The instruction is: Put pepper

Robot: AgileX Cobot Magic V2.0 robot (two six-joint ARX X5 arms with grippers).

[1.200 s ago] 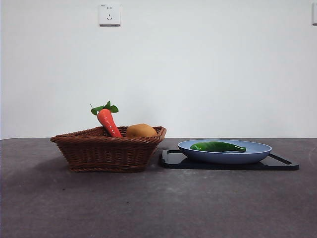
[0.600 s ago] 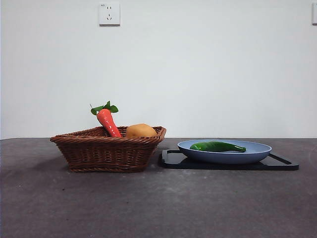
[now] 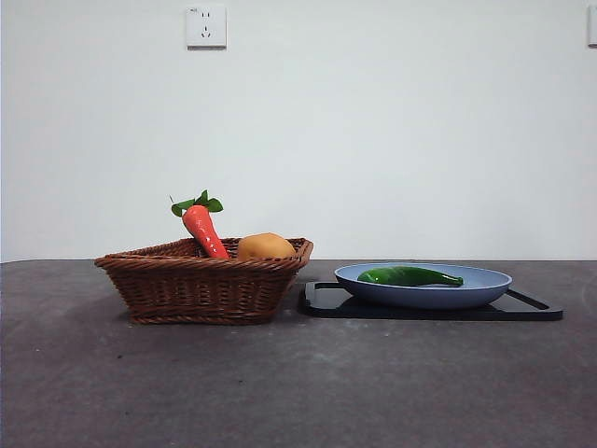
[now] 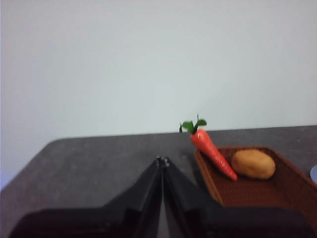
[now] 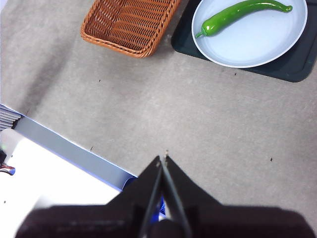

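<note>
Carrot and yellow-orange lump in basket.

- The room light is falling soft and even from overhead; the white wall is showing no hot spots.
- The wicker basket is casting only a faint, diffuse shadow onto the grey table, and the black tray is sitting in a thin dark edge of shade.
- The pepper is catching a small glossy highlight along its skin.
- The front view is looking sharp throughout.
- The left wrist view is coming out soft and hazy: the carrot, beyond the left gripper fingertips, is slightly blurred, and the near fingers are smearing into black.
- The right wrist view is staying crisp past the right gripper tips.
</note>
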